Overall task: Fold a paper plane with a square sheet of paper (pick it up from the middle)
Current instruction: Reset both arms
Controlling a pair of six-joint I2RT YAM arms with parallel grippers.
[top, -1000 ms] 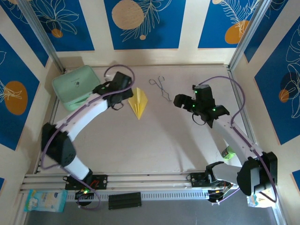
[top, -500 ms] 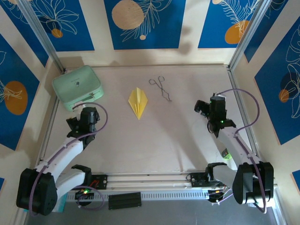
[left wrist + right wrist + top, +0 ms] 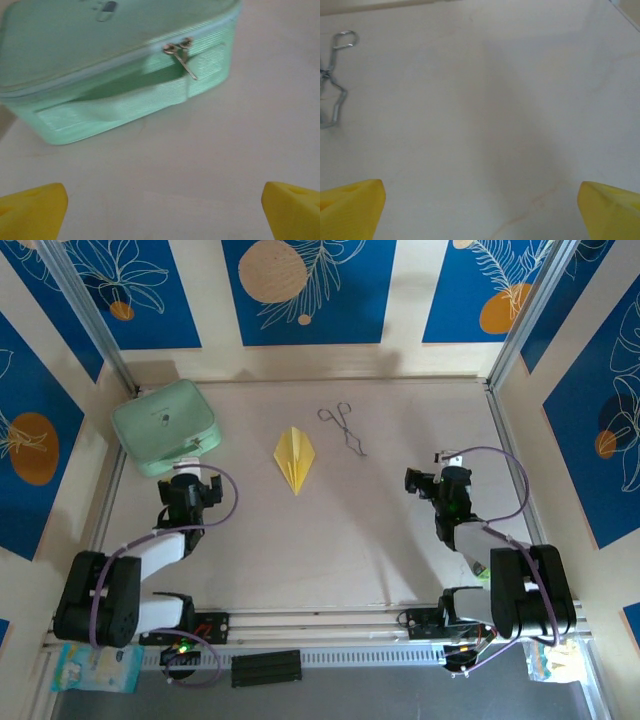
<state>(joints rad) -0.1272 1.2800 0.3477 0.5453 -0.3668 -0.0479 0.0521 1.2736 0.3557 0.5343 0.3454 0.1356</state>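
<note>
1. Top view: the paper plane (image 3: 294, 459) lies flat on the table (image 3: 350, 540), between the mint-green case (image 3: 163, 426) and the metal tongs (image 3: 342, 427), well apart from the left gripper (image 3: 185, 487) and the right gripper (image 3: 425, 480).
2. Left wrist view: the left gripper is spread wide and empty. The blurred case is ahead, probably with a zipper pull (image 3: 182, 57).
3. Right wrist view: the right gripper is spread wide and empty. The metal tongs are at the left edge.

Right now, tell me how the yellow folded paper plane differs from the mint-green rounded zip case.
The yellow folded paper plane is flat and pointed; the mint-green rounded zip case is bulky and soft-cornered. The plane lies mid-table; the case sits far left. Both rest on the table.
</note>
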